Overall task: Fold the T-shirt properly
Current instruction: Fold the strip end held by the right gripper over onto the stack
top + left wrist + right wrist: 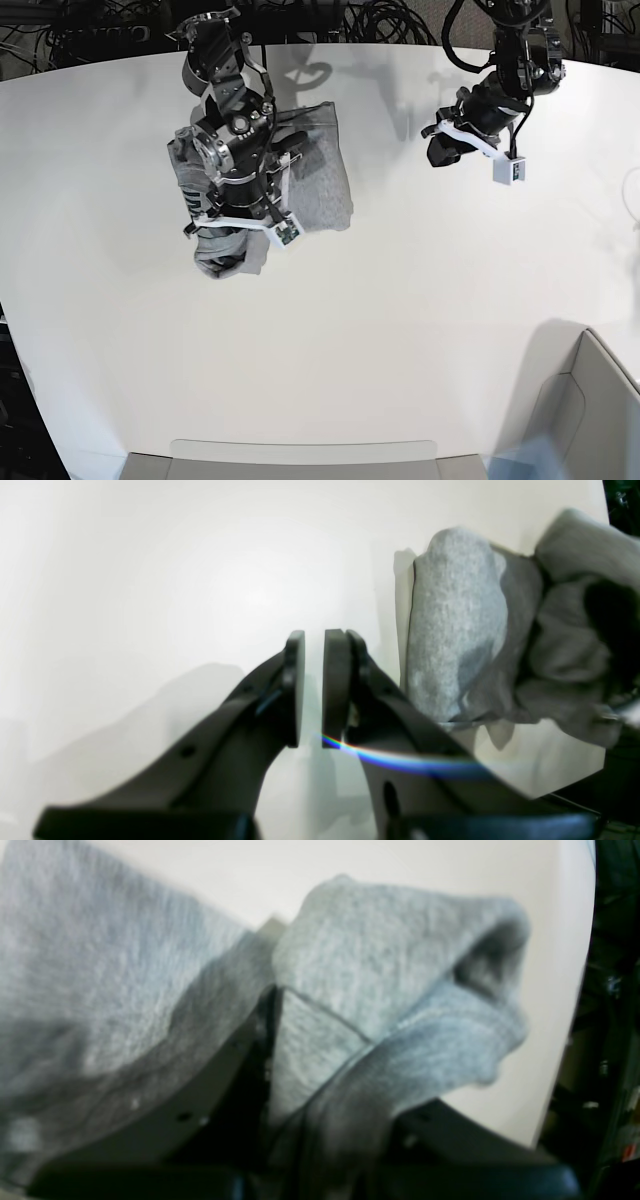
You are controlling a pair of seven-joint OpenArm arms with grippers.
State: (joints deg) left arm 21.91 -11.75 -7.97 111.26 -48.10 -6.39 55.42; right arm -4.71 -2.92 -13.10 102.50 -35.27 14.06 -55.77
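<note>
The heather-grey T-shirt (322, 185) lies crumpled at the back left of the white table (400, 340), part flat and part bunched up. My right gripper (228, 243) is shut on a fold of it. In the right wrist view the cloth (375, 955) drapes over both fingers and runs down between them, hiding the right gripper's (274, 1005) tips. No lettering or label shows. My left gripper (438, 152) hovers over bare table at the back right, empty, pads almost together with a narrow gap (310, 680). The shirt (455, 625) shows well apart from it in the left wrist view.
A grey bin (590, 400) stands at the front right corner. A flat grey tray edge (300, 460) lies along the front. Cables (380, 20) run behind the table's back edge. The table edge (602, 760) shows near the shirt in the left wrist view.
</note>
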